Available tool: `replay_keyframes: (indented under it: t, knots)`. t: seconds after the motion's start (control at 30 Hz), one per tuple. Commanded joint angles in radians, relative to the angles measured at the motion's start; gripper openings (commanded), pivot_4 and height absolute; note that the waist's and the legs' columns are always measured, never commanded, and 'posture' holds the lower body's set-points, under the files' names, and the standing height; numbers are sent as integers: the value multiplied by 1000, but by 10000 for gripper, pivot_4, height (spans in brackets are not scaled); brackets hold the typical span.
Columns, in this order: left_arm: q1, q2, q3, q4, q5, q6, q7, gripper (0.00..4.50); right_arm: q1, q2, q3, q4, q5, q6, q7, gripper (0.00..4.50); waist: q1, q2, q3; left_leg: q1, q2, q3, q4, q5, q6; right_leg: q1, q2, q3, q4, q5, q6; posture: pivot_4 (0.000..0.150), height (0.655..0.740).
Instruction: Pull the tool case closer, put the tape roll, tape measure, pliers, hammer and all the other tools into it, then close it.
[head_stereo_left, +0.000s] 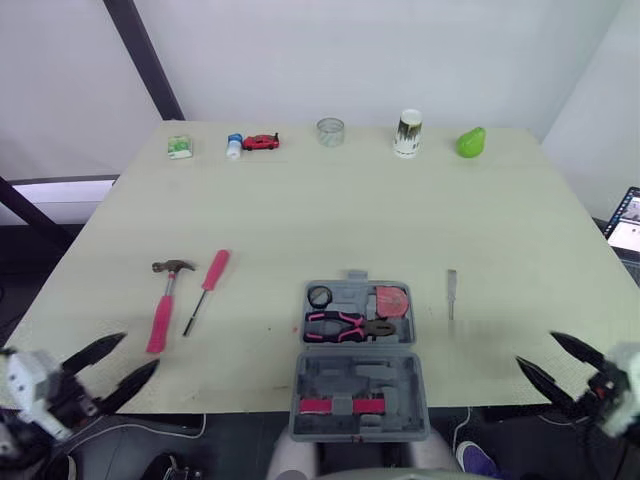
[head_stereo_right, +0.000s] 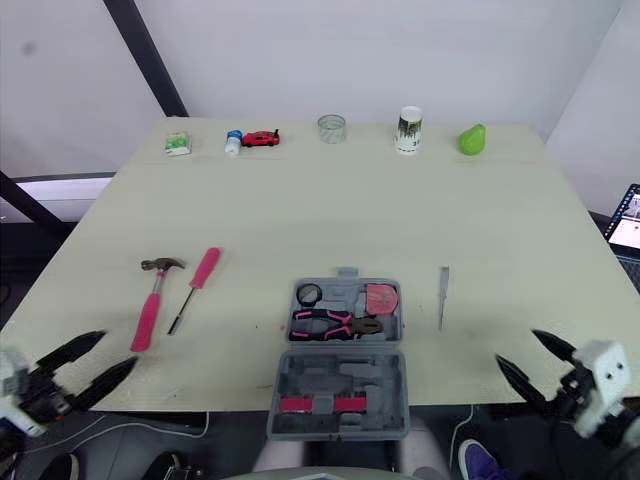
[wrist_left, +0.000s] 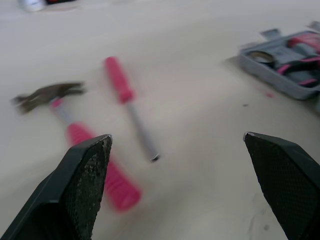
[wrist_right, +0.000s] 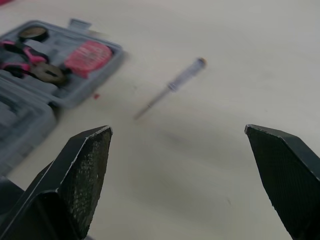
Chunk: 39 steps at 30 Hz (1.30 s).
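The tool case (head_stereo_left: 357, 320) is sitting open at the desk (head_stereo_left: 350, 210) edge, its lid (head_stereo_left: 358, 395) seemingly overhanging; the hammer (head_stereo_left: 165, 301) is lying left of it. The left hand (head_stereo_left: 140, 350) and right hand (head_stereo_left: 536, 348) are hovering spread and empty. A nudge risks toppling the case.

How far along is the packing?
Done: tool case at the near edge, open, holding tape roll, pliers and tape measure. In hand: nothing; left gripper and right gripper empty, jaws open. Left: hammer, pink screwdriver, small clear screwdriver, then closing.
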Motion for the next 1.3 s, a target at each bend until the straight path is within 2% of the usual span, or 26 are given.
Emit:
replay_keyframes:
  t: [0.03, 0.2, 0.23, 0.33, 0.37, 0.4, 0.47, 0.57, 0.6, 0.83, 1.3]
  knots:
    - [4, 19, -75, -126, 47, 7, 9, 45000, -54, -41, 33, -79, 6, 73, -25, 44854, 0, 0, 1, 0, 0, 0, 0, 0, 0, 0, 0, 0, -1, 0, 0, 1500, 7400]
    - [-116, 45, -238, -251, 88, 97, 17, 45000, -218, -119, 177, -85, -42, 117, 29, 44854, 0, 3, 4, 0, -2, 2, 1, 0, 0, 0, 4, 0, 0, 0, 0, 1500, 7400]
    - [-141, 48, -261, -249, 97, 104, 14, 42517, -243, -123, 200, -72, -48, 113, 38, 44975, 2, 3, 4, 0, -2, 2, 1, 0, 0, 0, 4, -1, 1, 0, 1, 1500, 7400]
    - [-200, 57, -328, -206, 130, 97, -19, 33064, -292, -131, 281, -13, -96, 65, 90, 37796, 1, 3, 4, 0, -2, 1, 2, 0, 0, 0, 6, -1, 2, 0, 0, 1500, 7400]
    - [-215, 60, -349, -190, 143, 88, -31, 27204, -305, -131, 304, 3, -110, 52, 103, 32452, -1, 3, 4, -1, -2, 1, 2, 0, 0, 0, 6, -1, 2, 2, 3, 1500, 7400]
    - [-232, 61, -368, -173, 156, 76, -40, 25478, -319, -131, 327, 18, -128, 39, 112, 29737, -3, 3, 4, -1, -2, 1, 2, 0, 0, 0, 7, -1, 1, 2, 3, 1500, 7400]
    - [-263, 62, -400, -144, 171, 63, -61, 15921, -341, -131, 373, 48, -164, 12, 131, 20489, -3, 3, 4, -2, -2, 2, 2, 0, 1, -1, 7, 0, 1, 2, 4, 1500, 7400]
    - [-296, 55, -437, -114, 183, 53, -81, 283, -360, -138, 446, 123, -243, -65, 165, 4164, 0, 3, 4, -3, -2, 1, 3, 0, 1, -1, 7, -1, 1, 2, 4, 1500, 7400]
    - [-303, 55, -452, -104, 191, 45, -90, 0, -368, -136, 466, 146, -261, -83, 172, 542, 0, 3, 4, -3, -2, 1, 3, 0, 1, -1, 7, -1, 1, 2, 4, 1500, 7400]
    - [-354, 49, -514, -21, 227, -4, -116, 0, -452, -112, 550, 274, -341, -150, 182, 542, -1, 4, 5, -3, -2, 1, 5, 0, 1, -1, 7, -1, 2, 2, 4, 1500, 7400]
    - [-407, 42, -574, 78, 246, -56, -146, 0, -528, -33, 637, 312, -409, -132, 151, 542, 0, 4, 5, -3, -1, 0, 5, 0, 1, -1, 8, -2, 3, 2, 4, 1500, 7400]
